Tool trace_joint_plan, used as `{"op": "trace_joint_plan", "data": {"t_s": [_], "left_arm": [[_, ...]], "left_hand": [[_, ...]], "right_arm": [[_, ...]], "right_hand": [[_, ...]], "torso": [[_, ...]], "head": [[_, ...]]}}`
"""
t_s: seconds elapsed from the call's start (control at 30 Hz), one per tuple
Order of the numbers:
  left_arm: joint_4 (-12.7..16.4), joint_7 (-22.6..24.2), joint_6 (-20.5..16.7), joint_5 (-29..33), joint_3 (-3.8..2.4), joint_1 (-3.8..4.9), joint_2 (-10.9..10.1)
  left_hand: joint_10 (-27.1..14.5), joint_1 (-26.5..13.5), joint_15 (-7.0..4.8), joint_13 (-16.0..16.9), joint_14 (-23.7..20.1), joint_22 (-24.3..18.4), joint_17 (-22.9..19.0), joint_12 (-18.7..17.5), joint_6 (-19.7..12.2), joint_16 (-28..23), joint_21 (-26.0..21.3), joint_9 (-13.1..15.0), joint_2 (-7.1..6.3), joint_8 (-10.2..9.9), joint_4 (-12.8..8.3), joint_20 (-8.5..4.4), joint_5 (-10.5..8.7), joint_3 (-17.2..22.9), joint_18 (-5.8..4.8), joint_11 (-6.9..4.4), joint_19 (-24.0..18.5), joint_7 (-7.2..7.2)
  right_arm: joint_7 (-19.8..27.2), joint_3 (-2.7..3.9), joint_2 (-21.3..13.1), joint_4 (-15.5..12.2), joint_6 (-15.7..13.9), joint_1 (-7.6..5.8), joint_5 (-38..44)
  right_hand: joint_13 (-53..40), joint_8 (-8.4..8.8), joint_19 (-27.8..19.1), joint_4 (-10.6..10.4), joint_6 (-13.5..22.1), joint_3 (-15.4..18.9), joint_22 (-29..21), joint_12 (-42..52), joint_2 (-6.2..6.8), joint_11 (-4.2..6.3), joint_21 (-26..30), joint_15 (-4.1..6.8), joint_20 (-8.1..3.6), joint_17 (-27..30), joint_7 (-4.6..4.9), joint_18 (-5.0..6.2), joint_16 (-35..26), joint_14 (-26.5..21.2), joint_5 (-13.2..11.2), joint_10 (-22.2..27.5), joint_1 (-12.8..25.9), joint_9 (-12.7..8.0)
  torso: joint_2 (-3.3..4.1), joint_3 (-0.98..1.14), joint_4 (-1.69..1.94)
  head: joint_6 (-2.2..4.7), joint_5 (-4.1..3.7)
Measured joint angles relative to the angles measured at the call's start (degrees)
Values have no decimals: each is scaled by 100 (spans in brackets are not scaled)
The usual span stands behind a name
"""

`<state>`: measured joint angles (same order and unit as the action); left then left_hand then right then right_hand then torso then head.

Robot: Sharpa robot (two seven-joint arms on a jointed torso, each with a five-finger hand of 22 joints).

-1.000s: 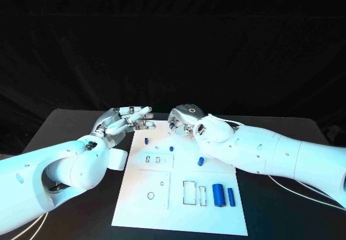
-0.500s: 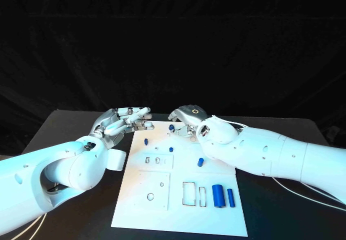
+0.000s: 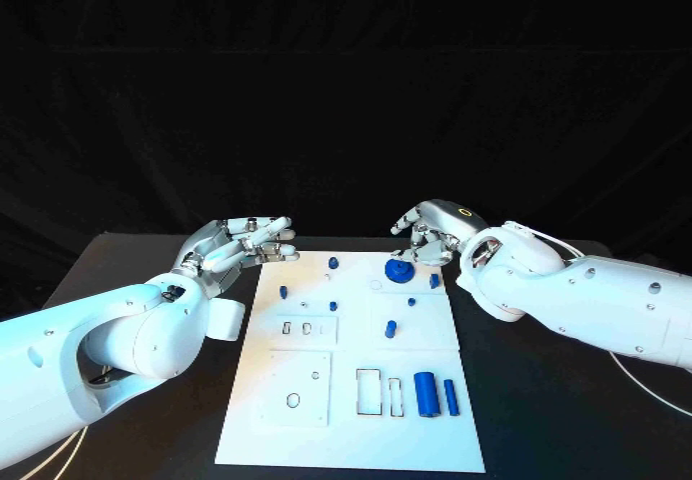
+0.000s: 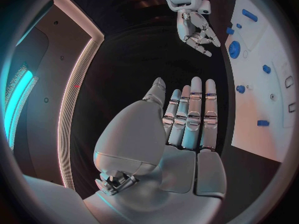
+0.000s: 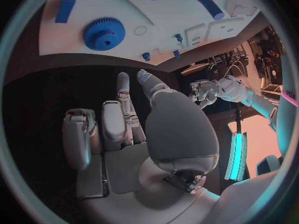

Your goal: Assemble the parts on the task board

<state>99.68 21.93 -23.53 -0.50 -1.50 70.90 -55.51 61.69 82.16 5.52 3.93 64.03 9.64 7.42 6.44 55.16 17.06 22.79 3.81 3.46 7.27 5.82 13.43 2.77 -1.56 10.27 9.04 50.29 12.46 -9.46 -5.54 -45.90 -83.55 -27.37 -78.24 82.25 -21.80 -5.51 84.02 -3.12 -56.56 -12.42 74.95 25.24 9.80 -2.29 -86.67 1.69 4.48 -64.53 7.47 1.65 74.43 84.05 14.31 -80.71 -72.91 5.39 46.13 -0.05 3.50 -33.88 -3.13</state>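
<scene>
Blue gear [image 3: 400, 271] lies just beside right hand [image 3: 430, 233]

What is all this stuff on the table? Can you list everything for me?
Table: one, black, under everything.
Task board: one, white, middle of the table, with cut-out slots.
Gear: one, blue, toothed, lying at the board's far end by the right hand.
Cylinder: one, blue, thick, lying near the board's near right edge.
Bar: one, blue, thin, right beside the cylinder.
Small parts: several, blue, scattered over the board's far half.
Left hand: one, silver, open, at the board's far left corner, holding nothing.
Right hand: one, silver, fingers apart, just beyond the gear, holding nothing.
</scene>
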Motion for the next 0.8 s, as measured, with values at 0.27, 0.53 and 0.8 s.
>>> {"op": "trace_joint_plan", "data": {"t_s": [0.27,0.53,0.8], "left_arm": [[-68,-5,72,1,5,-1,51],[-76,-6,148,1,8,-3,59],[-76,-6,183,1,9,-3,58]], "left_hand": [[0,0,0,0,0,0,0,0,0,0,0,0,0,0,0,0,0,0,0,0,0,0],[0,0,0,0,0,1,0,0,0,0,0,0,0,0,0,0,0,0,-1,0,0,0],[0,0,0,0,0,1,0,0,0,0,0,0,0,0,0,0,0,0,0,0,0,0]], "right_arm": [[-117,1,-105,81,641,-5,-498],[-238,-14,135,320,942,76,-573],[-330,-24,314,522,1063,137,-551]], "right_hand": [[-5288,-267,-8,-400,450,604,-1,5430,-164,-157,-314,-108,78,-1042,146,-87,1052,-3,46,-177,-189,149],[-5316,-355,1,-470,564,675,-1,5899,-169,-190,-314,-125,127,-1041,178,-87,1248,-20,46,-304,-245,188],[-5315,-378,1,-470,612,674,-2,5899,-201,-190,-314,-148,127,-1041,185,-86,1275,-3,79,-304,-276,194]], "torso": [[-49,25,-39],[-54,27,-42],[-52,22,-35]], "head": [[-12,17],[-25,15],[-61,16]]}}
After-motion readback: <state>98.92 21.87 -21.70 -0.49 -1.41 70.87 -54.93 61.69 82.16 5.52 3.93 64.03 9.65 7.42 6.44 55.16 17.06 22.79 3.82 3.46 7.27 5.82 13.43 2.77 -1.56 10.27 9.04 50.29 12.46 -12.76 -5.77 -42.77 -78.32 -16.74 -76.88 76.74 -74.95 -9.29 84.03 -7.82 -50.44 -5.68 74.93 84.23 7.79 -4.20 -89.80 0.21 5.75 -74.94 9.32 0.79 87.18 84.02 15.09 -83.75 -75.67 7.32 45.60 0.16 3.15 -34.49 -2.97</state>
